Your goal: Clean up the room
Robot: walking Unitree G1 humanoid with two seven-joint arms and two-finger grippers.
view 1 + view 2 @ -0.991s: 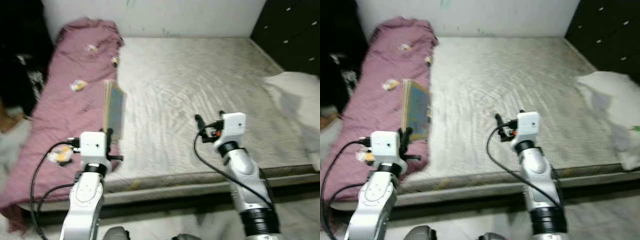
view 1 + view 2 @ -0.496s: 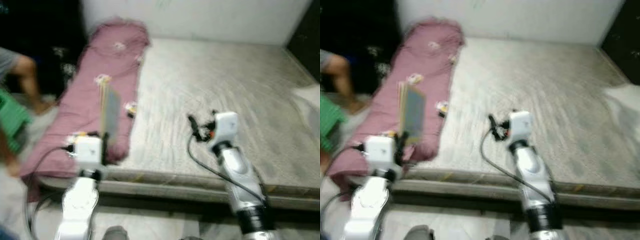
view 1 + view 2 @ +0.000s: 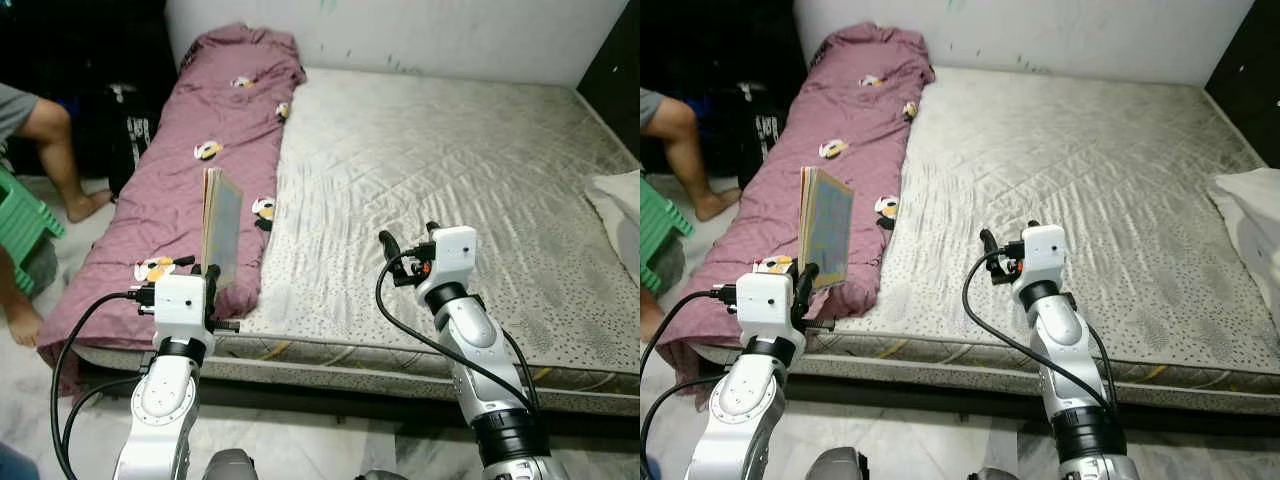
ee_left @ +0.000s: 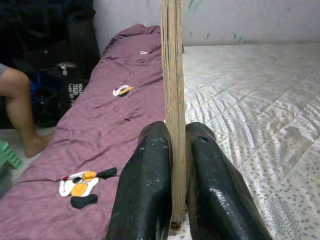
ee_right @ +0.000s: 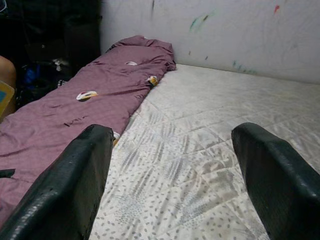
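Filling most of the room is a big bare mattress (image 3: pixel 450 170) in grey-white quilted fabric, lying low on a pale tiled floor (image 3: pixel 330 450) against a white wall (image 3: pixel 400 30) flecked with paint marks. Along the mattress's left side stretches a long mauve quilt (image 3: pixel 200 170) printed with small penguin figures, bunched up near the wall. At the mattress's far right edge sits a white pillow (image 3: pixel 620 200), and a dark cabinet (image 3: pixel 1250 80) fills that corner. Off to the left a person's bare leg (image 3: pixel 55 150) shows beside a green plastic stool (image 3: pixel 25 215).

Both silver arms are raised over the mattress's near edge. The left gripper (image 4: pixel 172 165) has its two black fingers pinched tight on the bottom edge of a thin flat book (image 3: pixel 222 235) with a bluish cover, holding it upright above the quilt. The right gripper (image 5: pixel 175 175) hovers above the bare mattress with fingers spread wide, gripping nothing.
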